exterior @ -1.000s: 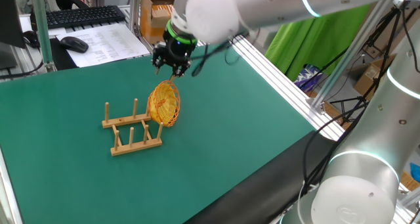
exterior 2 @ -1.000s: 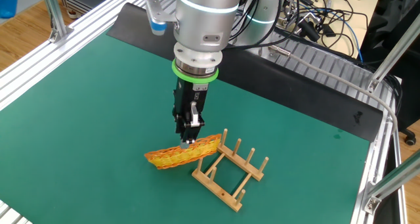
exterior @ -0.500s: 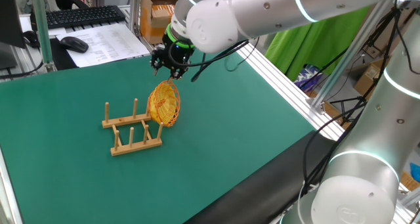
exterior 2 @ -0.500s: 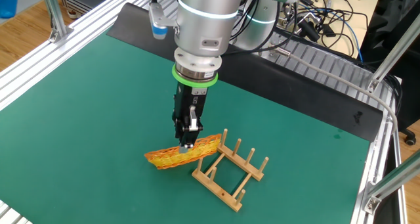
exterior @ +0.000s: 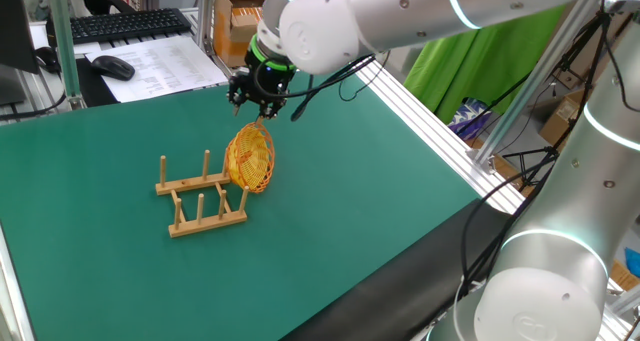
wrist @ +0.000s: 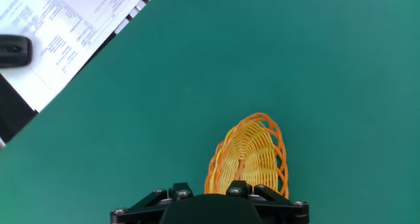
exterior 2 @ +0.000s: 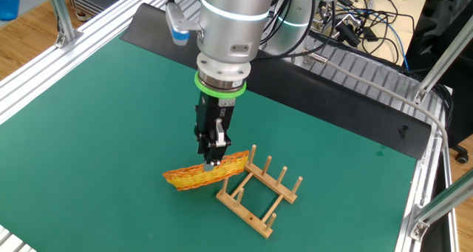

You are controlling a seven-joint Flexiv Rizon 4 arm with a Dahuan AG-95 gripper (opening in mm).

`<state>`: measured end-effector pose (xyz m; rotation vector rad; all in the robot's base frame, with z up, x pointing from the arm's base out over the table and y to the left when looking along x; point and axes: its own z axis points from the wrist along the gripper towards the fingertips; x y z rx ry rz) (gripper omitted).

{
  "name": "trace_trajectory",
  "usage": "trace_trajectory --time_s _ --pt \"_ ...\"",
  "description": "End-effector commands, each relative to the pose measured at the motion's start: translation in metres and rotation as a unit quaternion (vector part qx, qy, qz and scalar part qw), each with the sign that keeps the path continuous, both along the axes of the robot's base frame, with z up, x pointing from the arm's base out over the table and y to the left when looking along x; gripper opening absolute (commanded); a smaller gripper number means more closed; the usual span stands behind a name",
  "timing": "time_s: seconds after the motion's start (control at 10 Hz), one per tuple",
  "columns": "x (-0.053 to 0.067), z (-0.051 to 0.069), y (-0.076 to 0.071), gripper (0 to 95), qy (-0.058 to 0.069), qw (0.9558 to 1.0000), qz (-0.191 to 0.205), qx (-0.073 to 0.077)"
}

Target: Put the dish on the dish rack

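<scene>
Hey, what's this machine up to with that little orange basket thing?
The robot arm's gripper is just above the top edge of a woven dish, which stands on edge and leans against the end of a small wooden dish rack. The fingers are not clamped on it.

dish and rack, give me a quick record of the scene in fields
dish: standing on edge, leaning against the end of the rack
rack: light wood, upright pegs, on the green table; slots between pegs look unfilled
gripper: directly above the dish's top rim; it is not gripping the rim
dish in rack: not clearly slotted, it sits at the rack's end
background: keyboard, mouse, papers
</scene>
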<state>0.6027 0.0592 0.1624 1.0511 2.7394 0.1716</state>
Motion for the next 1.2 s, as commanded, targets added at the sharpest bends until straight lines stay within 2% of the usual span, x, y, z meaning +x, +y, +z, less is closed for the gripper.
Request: trace_trajectory --time_s 0.1,0.2,0.3,0.4,0.6,0.8,0.9,1.1,1.2 --pt "-0.0007 0.0012 0.0011 38.0 0.009 1.0 0.003 0.001" --pt "-0.0007 0.0012 0.0011 38.0 0.024 0.9996 0.013 -0.009" --pt "-0.0007 0.0012 0.0011 38.0 0.059 0.9976 0.029 -0.022" --pt "-0.0007 0.0012 0.0011 38.0 0.1 0.9941 0.036 -0.019" --pt "-0.0007 0.0012 0.0011 38.0 0.139 0.9889 0.05 -0.016" --pt "-0.0007 0.0012 0.0011 38.0 0.163 0.9843 0.065 -0.015" --pt "-0.0007 0.0012 0.0011 38.0 0.163 0.9844 0.065 -0.011" --pt "-0.0007 0.0012 0.0011 38.0 0.162 0.9844 0.066 -0.014" --pt "0.0007 -0.001 -0.0022 38.0 0.157 0.9851 0.069 -0.011"
